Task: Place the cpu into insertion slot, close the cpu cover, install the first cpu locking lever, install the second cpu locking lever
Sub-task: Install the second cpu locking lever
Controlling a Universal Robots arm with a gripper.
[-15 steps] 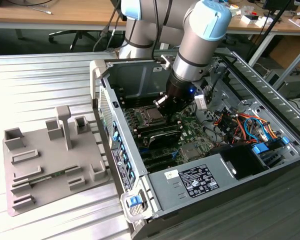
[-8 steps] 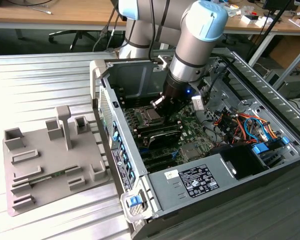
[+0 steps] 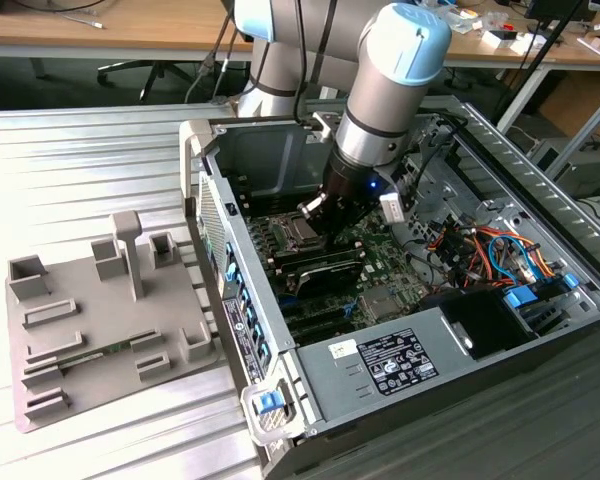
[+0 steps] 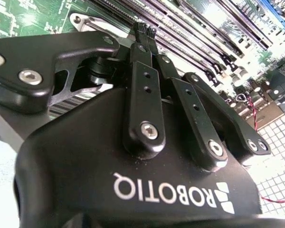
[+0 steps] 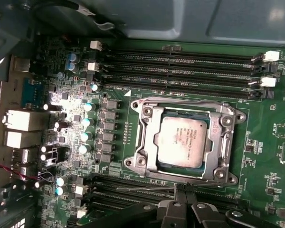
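CPU point(image 5: 185, 141) is sitting in the insertion slot point(image 5: 173, 167) at the centre right of the first wrist view, the cpu cover point(image 5: 218, 137) lying closed around it; the gripper point(image 5: 185, 191), fingers pressed together and empty, is hovering just beside.

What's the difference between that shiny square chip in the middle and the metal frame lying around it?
The cpu is a solid, flat silvery-grey plate with faint print on top; the cpu cover is an open frame with a cut-out centre. The cpu is the smaller and shows through that opening, while the cpu cover lies closed around its edges. Both are square, metallic and lie flat on the green board.
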